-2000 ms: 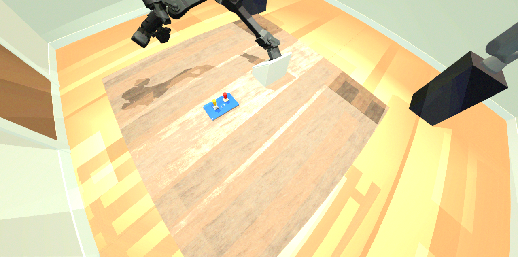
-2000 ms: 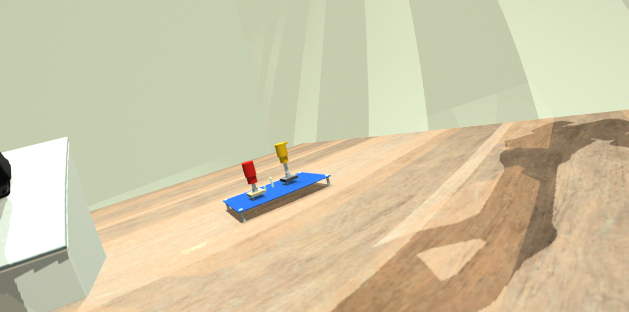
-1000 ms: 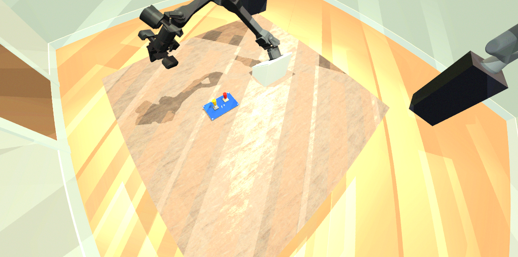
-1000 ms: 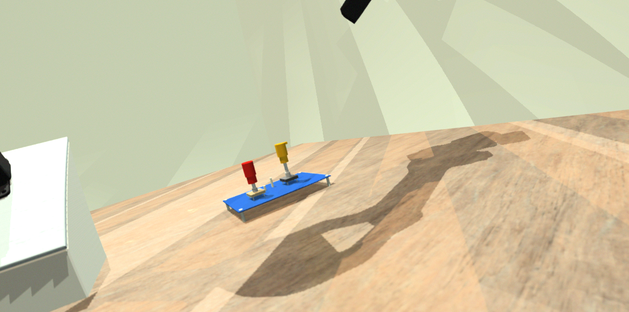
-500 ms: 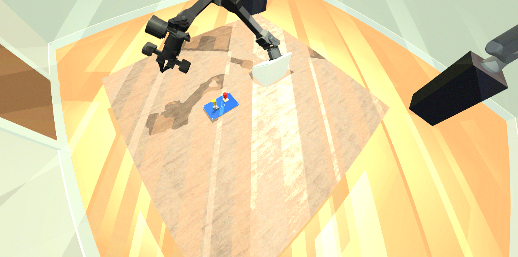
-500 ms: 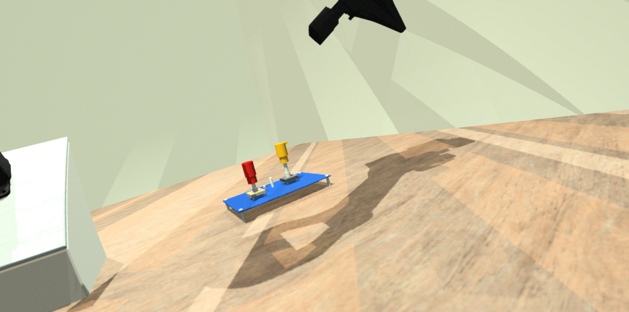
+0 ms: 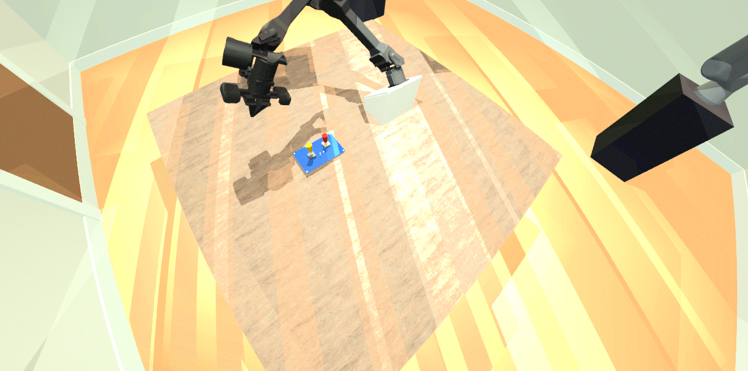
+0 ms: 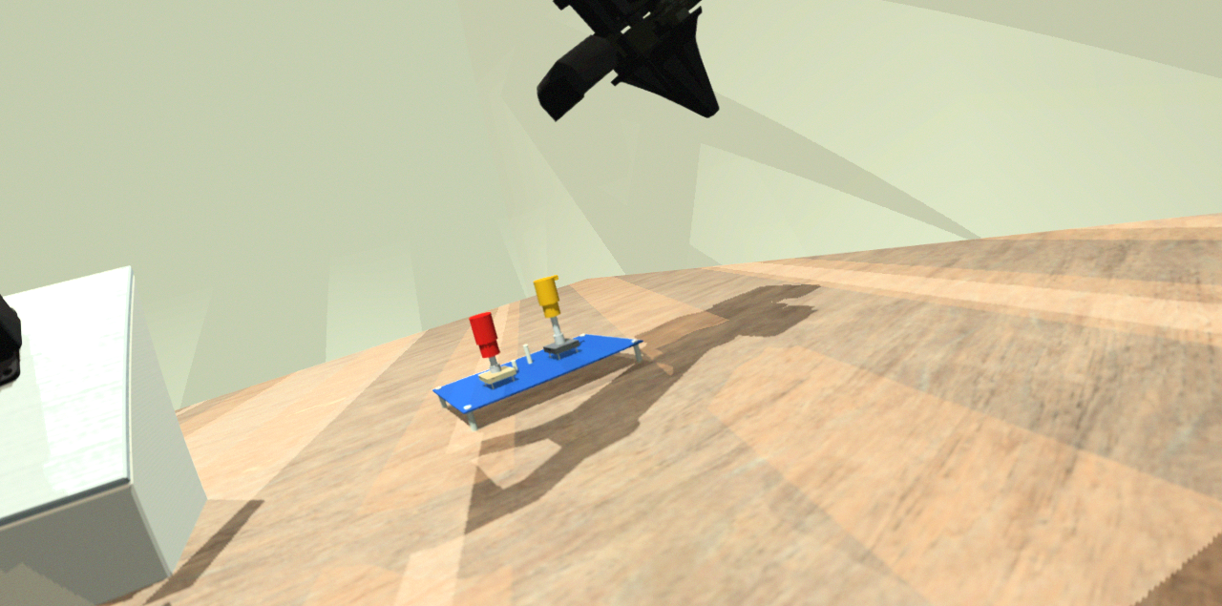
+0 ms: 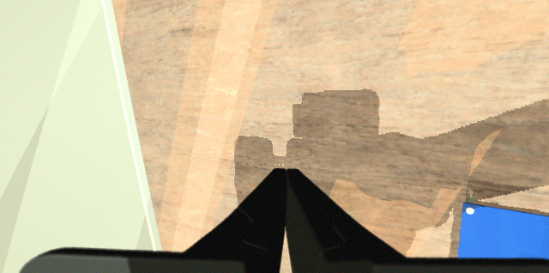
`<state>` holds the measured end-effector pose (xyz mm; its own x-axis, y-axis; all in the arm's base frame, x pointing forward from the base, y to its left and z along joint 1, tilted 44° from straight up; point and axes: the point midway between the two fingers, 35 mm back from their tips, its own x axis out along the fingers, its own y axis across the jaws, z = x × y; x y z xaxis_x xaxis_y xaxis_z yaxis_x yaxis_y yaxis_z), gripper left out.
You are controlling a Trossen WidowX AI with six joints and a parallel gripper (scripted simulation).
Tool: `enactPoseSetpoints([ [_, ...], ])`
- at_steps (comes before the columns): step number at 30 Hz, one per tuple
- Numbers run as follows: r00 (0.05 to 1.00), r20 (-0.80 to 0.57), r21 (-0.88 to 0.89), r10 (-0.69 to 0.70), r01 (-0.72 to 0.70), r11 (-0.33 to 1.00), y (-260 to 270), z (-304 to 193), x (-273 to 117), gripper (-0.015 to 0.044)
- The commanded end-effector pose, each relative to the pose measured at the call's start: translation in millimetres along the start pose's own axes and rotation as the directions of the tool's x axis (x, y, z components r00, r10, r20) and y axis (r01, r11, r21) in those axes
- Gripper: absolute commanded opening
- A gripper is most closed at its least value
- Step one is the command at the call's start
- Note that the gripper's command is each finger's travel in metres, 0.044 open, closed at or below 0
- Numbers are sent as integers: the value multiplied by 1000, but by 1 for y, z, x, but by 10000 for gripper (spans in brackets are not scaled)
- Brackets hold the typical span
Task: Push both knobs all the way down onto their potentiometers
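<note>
The blue circuit board [image 7: 328, 156] [image 8: 589, 348] [image 9: 502, 234] stands on short legs on the table. The red knob [image 7: 324, 138] [image 8: 483, 334] sits high on its shaft, with grey shaft showing between it and its cream potentiometer [image 8: 497, 376]. The yellow knob [image 7: 309, 148] [image 8: 546, 296] also sits high, with a longer piece of shaft showing above its dark potentiometer [image 8: 561, 348]. My gripper [image 7: 253, 114] [image 8: 710, 114] [image 9: 285, 180] is shut and empty, its tips together. It is in the air, well above the board and off to its yellow-knob side, touching nothing.
Small white pins [image 8: 527, 353] stand on the board between the knobs. A white box [image 7: 392, 103] [image 8: 68, 406] stands at the arm's base. The wooden table [image 7: 293, 264] [image 8: 769, 499] [image 9: 343, 28] carries the arm's shadow. A black block [image 7: 661, 128] stands beyond the table.
</note>
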<state>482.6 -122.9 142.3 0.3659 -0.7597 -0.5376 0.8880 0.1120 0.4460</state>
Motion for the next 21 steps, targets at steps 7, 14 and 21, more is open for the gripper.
enactPoseSetpoints([
  [7, 993, -57, -372, -103, 74, 925, -37, -36, 1, 0],
  [14, 983, -80, -579, -164, 88, 811, -58, -52, -3, 0],
  [21, 969, -94, -753, -227, 80, 653, -81, -66, -8, 0],
])
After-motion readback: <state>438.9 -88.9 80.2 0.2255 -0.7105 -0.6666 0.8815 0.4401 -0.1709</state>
